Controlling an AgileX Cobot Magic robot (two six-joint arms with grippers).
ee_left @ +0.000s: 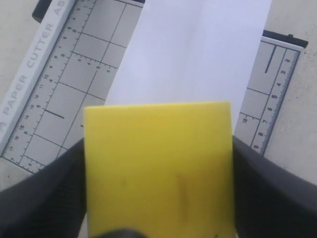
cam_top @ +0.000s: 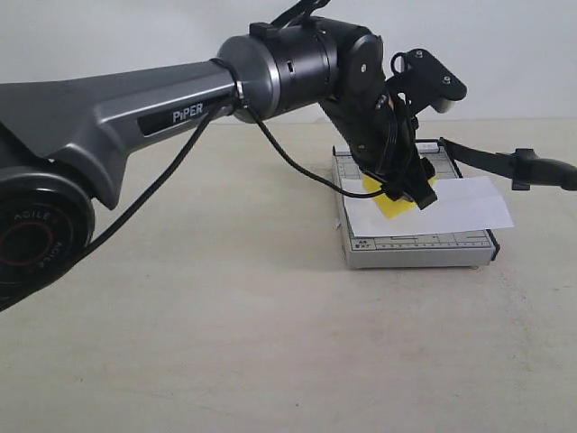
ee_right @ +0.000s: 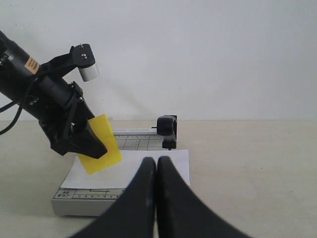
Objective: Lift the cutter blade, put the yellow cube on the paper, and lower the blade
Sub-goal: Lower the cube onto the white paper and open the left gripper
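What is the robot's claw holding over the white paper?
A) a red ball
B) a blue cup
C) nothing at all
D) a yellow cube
D: the left gripper has a black finger pressed on each side of the yellow cube, and the paper lies on the grey trimmer just beyond it.

The left gripper (cam_top: 407, 192) hides most of the yellow cube (cam_top: 395, 208); the cutter blade (cam_top: 478, 153) runs off the exterior view's edge
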